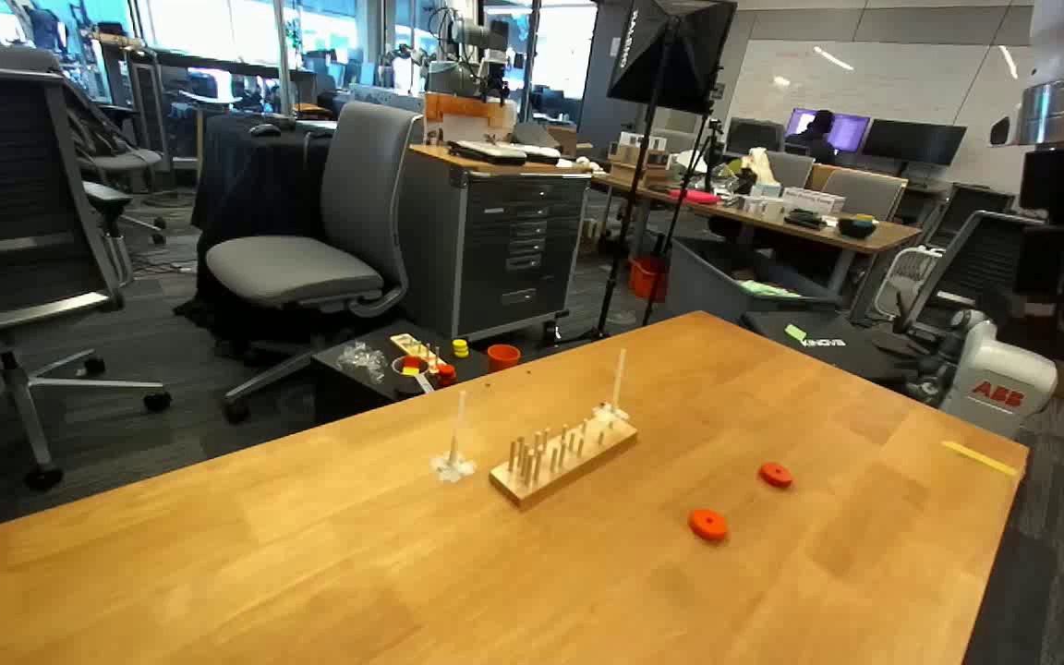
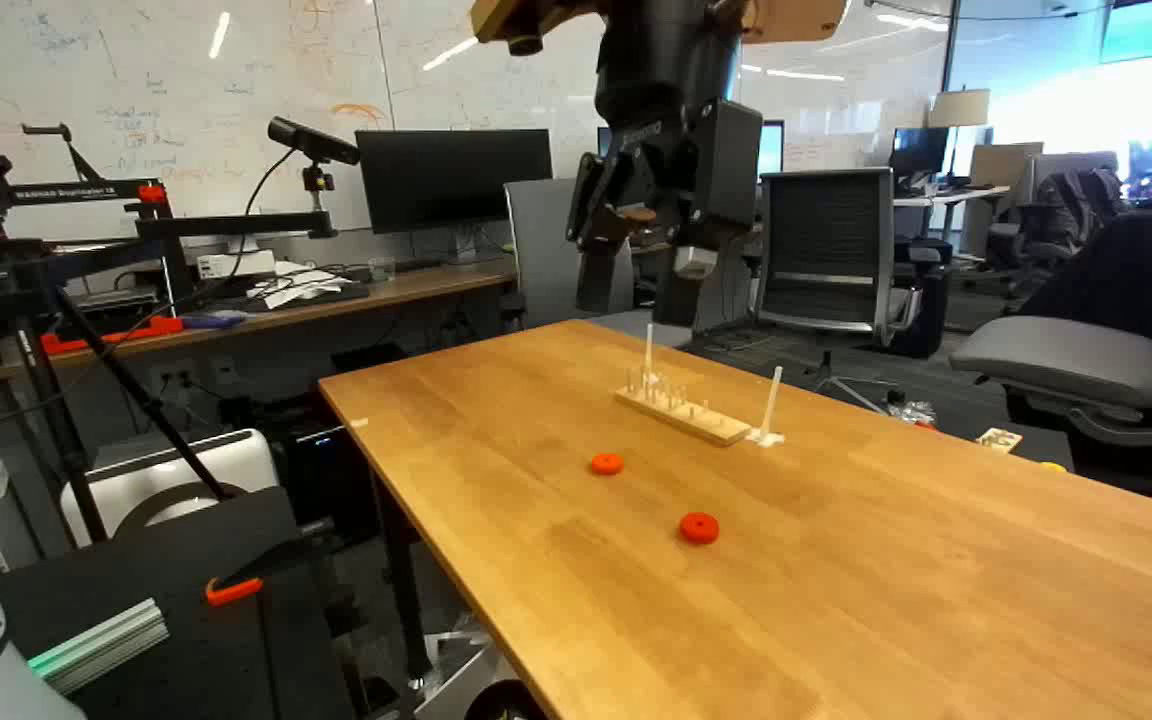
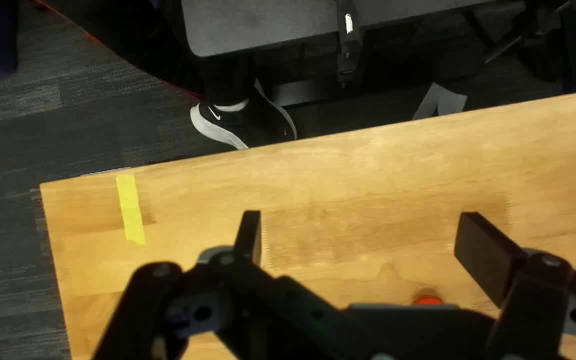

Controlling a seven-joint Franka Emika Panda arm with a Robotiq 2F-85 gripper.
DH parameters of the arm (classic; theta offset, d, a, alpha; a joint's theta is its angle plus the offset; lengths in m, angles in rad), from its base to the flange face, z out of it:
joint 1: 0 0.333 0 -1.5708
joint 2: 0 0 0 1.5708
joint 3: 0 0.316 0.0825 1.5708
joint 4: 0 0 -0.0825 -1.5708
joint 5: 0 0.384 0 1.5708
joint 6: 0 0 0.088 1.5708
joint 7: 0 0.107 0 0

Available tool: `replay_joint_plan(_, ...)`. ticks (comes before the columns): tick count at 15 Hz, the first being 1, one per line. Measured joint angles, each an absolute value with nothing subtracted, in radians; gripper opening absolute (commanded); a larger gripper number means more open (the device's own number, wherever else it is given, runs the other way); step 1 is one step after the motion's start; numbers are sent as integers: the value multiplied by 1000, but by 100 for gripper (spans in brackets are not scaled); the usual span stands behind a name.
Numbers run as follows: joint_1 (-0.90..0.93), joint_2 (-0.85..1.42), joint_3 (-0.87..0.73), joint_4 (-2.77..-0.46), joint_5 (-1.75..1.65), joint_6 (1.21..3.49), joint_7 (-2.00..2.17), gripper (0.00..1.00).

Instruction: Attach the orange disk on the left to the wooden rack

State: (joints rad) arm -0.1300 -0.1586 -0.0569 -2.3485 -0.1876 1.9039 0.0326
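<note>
The orange disk on the left (image 1: 707, 525) lies flat on the table and also shows in an exterior view (image 2: 607, 463). A look-alike disk (image 1: 776, 475) lies a short way off (image 2: 699, 527). The wooden rack (image 1: 532, 487) has a row of short upright pegs; it also shows in an exterior view (image 2: 681, 416). My gripper (image 2: 636, 292) hangs high above the table, open and empty. In the wrist view the gripper (image 3: 360, 225) has its fingers wide apart. An orange disk edge (image 3: 427, 300) shows behind its body; I cannot tell which disk.
Thin rods stand in pale blobs at the rack's ends (image 1: 455, 434) (image 1: 620, 383). Yellow tape (image 3: 130, 210) marks a table corner and also shows in an exterior view (image 1: 980, 458). A low black stand (image 1: 356, 392) with small parts is beyond the table edge. A person's shoe (image 3: 243, 120) is beside the table.
</note>
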Motion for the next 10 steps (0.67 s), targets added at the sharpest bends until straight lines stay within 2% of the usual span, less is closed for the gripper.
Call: replay_joint_plan(10,-58,-60,-13,-2378,-187,2001,124,100)
